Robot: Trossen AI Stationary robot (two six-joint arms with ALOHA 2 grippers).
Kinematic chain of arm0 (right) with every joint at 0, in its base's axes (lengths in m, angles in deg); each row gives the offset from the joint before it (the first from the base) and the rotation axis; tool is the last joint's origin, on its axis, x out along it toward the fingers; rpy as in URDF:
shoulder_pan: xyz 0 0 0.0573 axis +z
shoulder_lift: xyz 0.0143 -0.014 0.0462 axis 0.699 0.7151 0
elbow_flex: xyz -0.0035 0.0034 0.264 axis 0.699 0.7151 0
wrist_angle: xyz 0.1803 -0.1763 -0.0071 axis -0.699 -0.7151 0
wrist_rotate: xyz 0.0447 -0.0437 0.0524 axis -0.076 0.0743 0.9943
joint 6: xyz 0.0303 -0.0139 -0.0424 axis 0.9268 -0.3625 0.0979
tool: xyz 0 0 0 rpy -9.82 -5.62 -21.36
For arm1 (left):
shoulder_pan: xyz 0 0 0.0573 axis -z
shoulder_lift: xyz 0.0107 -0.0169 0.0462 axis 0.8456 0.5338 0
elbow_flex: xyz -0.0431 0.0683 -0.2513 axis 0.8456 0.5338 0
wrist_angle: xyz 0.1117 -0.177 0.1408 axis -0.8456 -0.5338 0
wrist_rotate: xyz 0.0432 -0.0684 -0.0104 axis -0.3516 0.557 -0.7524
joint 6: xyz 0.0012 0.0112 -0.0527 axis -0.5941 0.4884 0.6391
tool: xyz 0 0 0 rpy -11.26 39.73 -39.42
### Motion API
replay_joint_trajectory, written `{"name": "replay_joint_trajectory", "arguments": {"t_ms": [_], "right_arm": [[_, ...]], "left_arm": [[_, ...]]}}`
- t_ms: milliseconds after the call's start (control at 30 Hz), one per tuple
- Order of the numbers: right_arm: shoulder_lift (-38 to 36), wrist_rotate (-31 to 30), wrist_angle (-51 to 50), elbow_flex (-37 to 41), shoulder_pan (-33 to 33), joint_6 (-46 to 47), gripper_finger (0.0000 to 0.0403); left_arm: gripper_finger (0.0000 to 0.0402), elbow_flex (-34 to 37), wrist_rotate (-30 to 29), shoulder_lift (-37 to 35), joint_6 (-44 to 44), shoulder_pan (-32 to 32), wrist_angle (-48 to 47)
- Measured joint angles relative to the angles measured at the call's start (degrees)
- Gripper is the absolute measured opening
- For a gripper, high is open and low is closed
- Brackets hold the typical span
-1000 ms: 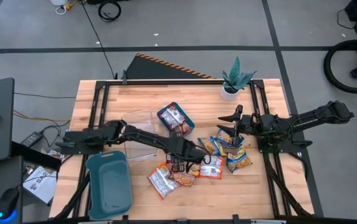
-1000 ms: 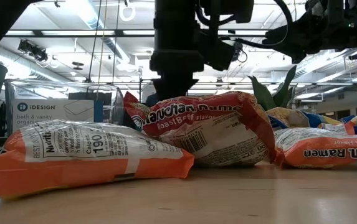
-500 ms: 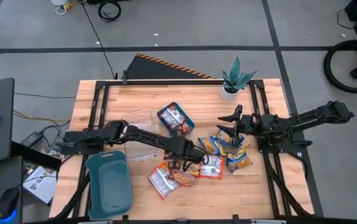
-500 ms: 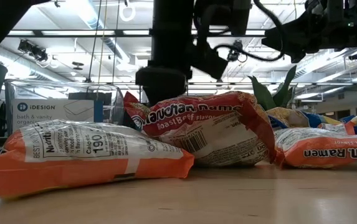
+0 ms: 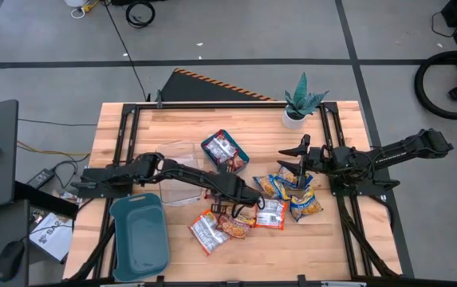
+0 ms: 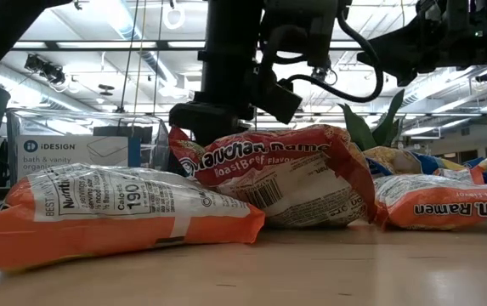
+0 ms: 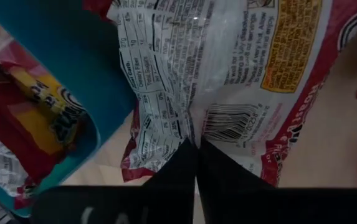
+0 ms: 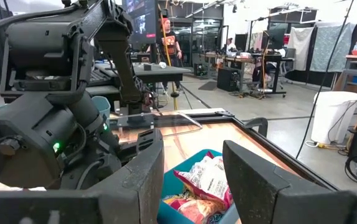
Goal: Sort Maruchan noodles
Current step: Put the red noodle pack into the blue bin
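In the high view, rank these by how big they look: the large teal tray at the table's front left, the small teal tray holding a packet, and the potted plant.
1. Large teal tray, clearly the biggest.
2. Small teal tray and potted plant look close in size, so I won't rank one above the other.

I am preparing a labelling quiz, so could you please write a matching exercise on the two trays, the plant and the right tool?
Things:
1. small tray
2. large tray
3. plant
4. right tool

States or places:
A. at the table's far right corner
B. open
C. holds red packets
D. near the left front corner, nothing in it

Pairs: 1-C, 2-D, 3-A, 4-B
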Motion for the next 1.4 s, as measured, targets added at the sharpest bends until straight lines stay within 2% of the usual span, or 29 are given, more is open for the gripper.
{"name": "replay_joint_trajectory", "arguments": {"t_ms": [233, 433, 533, 667, 767, 1167, 1267, 1400], "right_arm": [[0.00, 0.00, 0.33, 0.00, 0.00, -0.04, 0.0170], [0.00, 0.00, 0.37, 0.00, 0.00, -0.02, 0.0170], [0.00, 0.00, 0.37, 0.00, 0.00, -0.04, 0.0170], [0.00, 0.00, 0.35, 0.00, 0.00, -0.04, 0.0170], [0.00, 0.00, 0.35, 0.00, 0.00, -0.07, 0.0170], [0.02, 0.02, -0.47, 0.00, 0.00, -0.02, 0.0170], [0.02, 0.00, -0.50, 0.00, 0.00, -0.05, 0.0170], [0.10, 0.01, -0.82, 0.00, 0.02, -0.09, 0.0170]], "left_arm": [[0.0005, -3.06, 5.07, -3.56, -1.44, -1.29, -3.73], [0.0007, -3.82, 6.21, -9.73, -10.71, -3.55, -4.35], [0.0008, -3.82, 4.73, -12.33, -17.25, -4.98, -4.07], [0.0008, -3.82, -1.39, -14.42, -25.71, -8.01, -3.86], [0.0008, -3.77, -2.65, -14.37, -31.57, -10.94, -3.76], [0.0009, -3.69, -1.05, -11.93, -59.63, -19.34, 2.69], [0.0009, -3.65, 1.82, -10.71, -64.19, -20.90, 2.35], [0.0009, -3.65, 2.39, -8.78, -67.58, -21.90, 2.64]]}}
